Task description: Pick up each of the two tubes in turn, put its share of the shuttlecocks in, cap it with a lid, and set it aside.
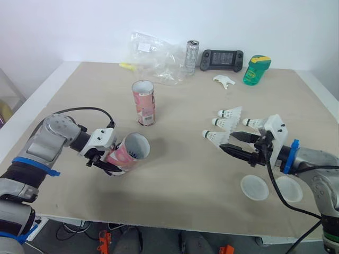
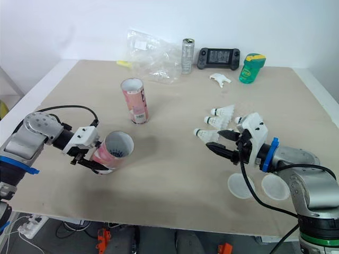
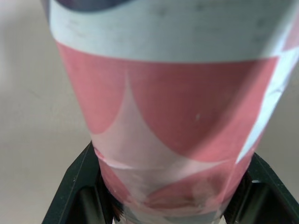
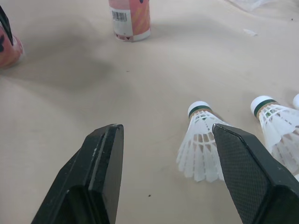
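G1's left arm reaches in low from the near left corner of the table [image 1: 185, 174], forearm bent inward. The left gripper [image 1: 108, 161] is clamped around the base end of a pink-and-white tube [image 1: 130, 152]. In the left wrist view the two black fingers [image 3: 77, 186] press on either side of it. This held tube is tilted steeply. Its long axis runs from the gripper up toward the robot's right, and its open mouth faces that way and upward.

The right arm comes in from the near right. The right gripper [image 1: 226, 141] points toward the robot's left with its jaws spread wide and nothing between the pads. Just off its fingertips lies the nearest shuttlecock [image 1: 216, 136]. Three more shuttlecocks [image 1: 230, 112] lie just beyond it. All lie on their sides, cork heads toward the left and skirts toward the gripper.

A second tube [image 1: 143, 103] stands upright mid-table, mouth up. Two white lids [image 1: 255, 187] lie flat side by side near the front edge, under the right forearm.

The tabletop is pale beige board set against a white wall. Along its far edge sit a crumpled plastic bag [image 1: 153, 55], a slim can [image 1: 192, 57], a handheld console [image 1: 221, 59] and a green bottle [image 1: 256, 69].
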Robot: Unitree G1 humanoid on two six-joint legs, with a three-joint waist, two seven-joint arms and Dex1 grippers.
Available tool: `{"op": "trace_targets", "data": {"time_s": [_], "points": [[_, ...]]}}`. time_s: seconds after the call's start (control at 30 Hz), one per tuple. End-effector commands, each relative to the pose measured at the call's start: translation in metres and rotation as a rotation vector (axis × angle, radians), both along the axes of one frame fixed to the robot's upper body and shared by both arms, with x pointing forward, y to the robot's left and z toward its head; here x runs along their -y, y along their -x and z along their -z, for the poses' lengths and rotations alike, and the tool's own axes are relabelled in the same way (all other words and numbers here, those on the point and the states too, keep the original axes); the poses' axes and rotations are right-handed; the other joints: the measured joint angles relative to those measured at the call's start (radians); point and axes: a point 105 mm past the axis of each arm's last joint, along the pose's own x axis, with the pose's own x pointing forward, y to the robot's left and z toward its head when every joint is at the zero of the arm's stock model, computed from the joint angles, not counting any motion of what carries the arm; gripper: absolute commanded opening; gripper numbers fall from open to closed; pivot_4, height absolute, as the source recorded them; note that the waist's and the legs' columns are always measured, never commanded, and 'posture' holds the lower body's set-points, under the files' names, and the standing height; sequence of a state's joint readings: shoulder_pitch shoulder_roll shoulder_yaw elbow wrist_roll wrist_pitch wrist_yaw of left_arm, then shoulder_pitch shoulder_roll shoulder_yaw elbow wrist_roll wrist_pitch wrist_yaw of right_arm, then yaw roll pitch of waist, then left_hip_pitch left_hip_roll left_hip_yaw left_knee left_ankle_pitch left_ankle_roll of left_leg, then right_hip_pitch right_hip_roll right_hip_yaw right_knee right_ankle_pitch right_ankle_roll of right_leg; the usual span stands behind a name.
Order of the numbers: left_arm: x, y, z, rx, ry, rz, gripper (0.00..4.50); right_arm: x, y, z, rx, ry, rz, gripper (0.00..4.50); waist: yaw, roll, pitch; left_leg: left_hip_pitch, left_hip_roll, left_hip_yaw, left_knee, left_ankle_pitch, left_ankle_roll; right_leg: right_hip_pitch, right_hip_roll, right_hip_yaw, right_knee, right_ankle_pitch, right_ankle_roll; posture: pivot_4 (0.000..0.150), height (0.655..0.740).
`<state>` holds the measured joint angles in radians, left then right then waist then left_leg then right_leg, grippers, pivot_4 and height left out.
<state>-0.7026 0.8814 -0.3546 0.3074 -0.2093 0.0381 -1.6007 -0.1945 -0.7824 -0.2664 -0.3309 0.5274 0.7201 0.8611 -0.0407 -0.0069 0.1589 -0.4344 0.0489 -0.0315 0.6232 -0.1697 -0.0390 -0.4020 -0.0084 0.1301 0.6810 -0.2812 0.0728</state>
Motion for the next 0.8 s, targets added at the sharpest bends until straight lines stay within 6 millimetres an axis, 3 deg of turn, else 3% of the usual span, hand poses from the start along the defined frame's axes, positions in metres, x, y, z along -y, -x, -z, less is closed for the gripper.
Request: {"op": "trace_targets", "data": {"time_s": [0.03,0.2,0.33,0.67,0.77,0.8], "points": [[0.001,0.009,0.021,-0.077,-0.034,0.022,2.43,0.002,-0.003,0.009,-0.013,-0.003,0.021,3.28,-0.001,0.000,0.000,0.000,0.000,0.000,0.001,0.000,0.000,0.000,0.000,0.001,0.000,0.000,0.000,0.150,0.7400],[0.000,0.011,0.023,-0.082,-0.035,0.015,2.43,0.003,-0.018,0.026,-0.058,-0.005,0.041,3.28,-0.004,0.000,0.000,0.000,-0.001,0.001,0.001,0.000,0.000,0.001,0.000,0.002,-0.001,0.000,0.000,0.150,0.7400],[-0.001,0.011,0.021,-0.079,-0.033,0.009,2.43,0.006,-0.031,0.030,-0.066,-0.035,0.055,3.28,-0.005,0.000,0.000,0.000,-0.001,0.001,0.001,0.000,0.000,0.001,0.000,0.002,0.000,0.000,0.001,0.150,0.7400],[-0.003,0.013,0.020,-0.080,-0.030,-0.001,2.43,-0.025,-0.048,0.037,-0.086,-0.056,-0.036,3.28,-0.005,0.000,0.000,0.001,-0.001,0.001,-0.002,0.000,0.000,0.000,0.001,0.002,0.000,0.001,0.004,0.150,0.7400],[-0.002,0.013,0.020,-0.080,-0.028,-0.003,2.43,-0.021,-0.053,0.040,-0.082,-0.037,-0.007,2.53,-0.005,0.000,0.000,0.000,-0.001,0.000,-0.002,0.000,0.000,0.000,0.001,0.002,0.000,0.001,0.004,0.150,0.7400],[-0.002,0.013,0.019,-0.079,-0.027,-0.003,2.43,-0.020,-0.054,0.040,-0.079,-0.038,-0.004,2.08,-0.005,0.000,0.000,0.000,-0.001,0.001,-0.002,0.000,0.000,0.000,0.001,0.002,-0.001,0.001,0.004,0.150,0.7400]]}}
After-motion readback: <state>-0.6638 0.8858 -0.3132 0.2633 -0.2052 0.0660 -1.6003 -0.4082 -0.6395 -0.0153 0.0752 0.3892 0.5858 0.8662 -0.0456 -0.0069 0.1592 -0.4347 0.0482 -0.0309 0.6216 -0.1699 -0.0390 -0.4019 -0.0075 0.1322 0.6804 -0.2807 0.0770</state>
